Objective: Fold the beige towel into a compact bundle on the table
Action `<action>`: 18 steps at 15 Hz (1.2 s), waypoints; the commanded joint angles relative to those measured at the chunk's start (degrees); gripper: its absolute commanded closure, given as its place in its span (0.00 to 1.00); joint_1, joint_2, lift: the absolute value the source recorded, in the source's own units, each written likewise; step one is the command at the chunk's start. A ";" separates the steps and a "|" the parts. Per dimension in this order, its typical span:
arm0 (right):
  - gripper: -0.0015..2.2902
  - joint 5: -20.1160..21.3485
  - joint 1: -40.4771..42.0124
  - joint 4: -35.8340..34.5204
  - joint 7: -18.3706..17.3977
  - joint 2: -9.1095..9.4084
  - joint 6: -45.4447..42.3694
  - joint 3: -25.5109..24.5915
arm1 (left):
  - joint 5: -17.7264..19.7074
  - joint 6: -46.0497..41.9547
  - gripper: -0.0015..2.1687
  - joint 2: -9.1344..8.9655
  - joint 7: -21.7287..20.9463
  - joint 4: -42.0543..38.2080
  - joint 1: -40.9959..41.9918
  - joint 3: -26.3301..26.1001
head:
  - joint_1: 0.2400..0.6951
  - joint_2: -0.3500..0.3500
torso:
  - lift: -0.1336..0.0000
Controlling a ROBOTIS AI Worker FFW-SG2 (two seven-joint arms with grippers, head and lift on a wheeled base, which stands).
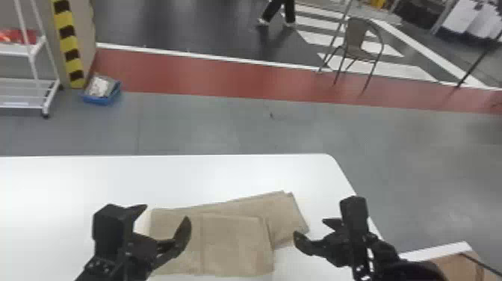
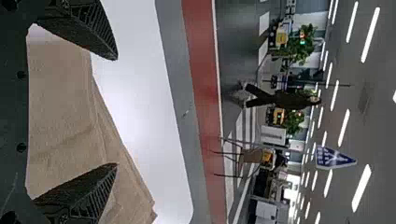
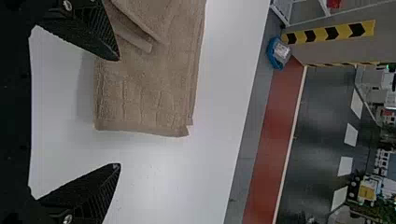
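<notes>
At opp. towel (image 1: 235, 239) ends, L claw (image 1: 167, 213), R claw (image 1: 310, 228), fingers apart.

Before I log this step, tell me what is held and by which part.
Nothing: the left end effector and right end effector are open, and the towel lies on the table.

Nubby cloth towel (image 1: 235, 239), smooth table (image 1: 74, 179)
Beside the right gripper (image 1: 309, 227) the towel's cloth is rough and matt, with raised squares near its end; beyond the left gripper (image 1: 166, 213) the table has a soft sheen. Both grippers' fingers (image 3: 91, 196) look matt and ribbed.
</notes>
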 commanded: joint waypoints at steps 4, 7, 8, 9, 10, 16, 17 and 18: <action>0.04 5.08 1.91 -3.52 0.00 0.48 -4.93 4.46 | 1.98 -4.37 0.04 0.19 -3.28 -1.56 5.43 7.57 | 1.00 0.00 | 1.00; 0.03 21.07 4.46 -4.58 0.08 -0.14 -31.82 5.08 | 3.65 -5.78 0.04 0.19 -4.68 -2.17 6.83 10.03 | 1.00 0.03 | 1.00; 0.03 26.17 5.86 -5.72 0.08 -1.72 -38.32 5.25 | 4.00 -5.78 0.04 0.19 -4.77 -2.52 7.10 10.30 | 1.00 0.06 | 1.00; 0.03 30.30 7.27 -5.90 0.08 -3.74 -45.00 5.69 | 4.17 -5.78 0.04 0.19 -4.77 -2.88 7.45 10.47 | 1.00 0.08 | 1.00; 0.03 34.78 8.59 -5.98 0.70 -5.67 -50.98 5.69 | 4.26 -5.95 0.04 0.19 -4.95 -3.14 7.80 11.26 | 1.00 0.11 | 1.00; 0.03 49.99 7.01 0.61 2.19 -12.44 -59.94 5.87 | 5.49 -6.30 0.04 0.10 -5.21 -2.88 8.24 12.67 | 1.00 0.18 | 1.00; 0.03 51.04 5.51 2.63 2.46 -12.88 -60.47 5.78 | 5.49 -6.48 0.04 0.01 -5.21 -2.88 8.24 12.58 | 1.00 0.16 | 1.00; 0.03 52.80 4.54 4.21 2.11 -13.15 -62.58 5.61 | 5.49 -6.30 0.04 0.01 -5.21 -2.79 8.33 12.58 | 1.00 0.15 | 1.00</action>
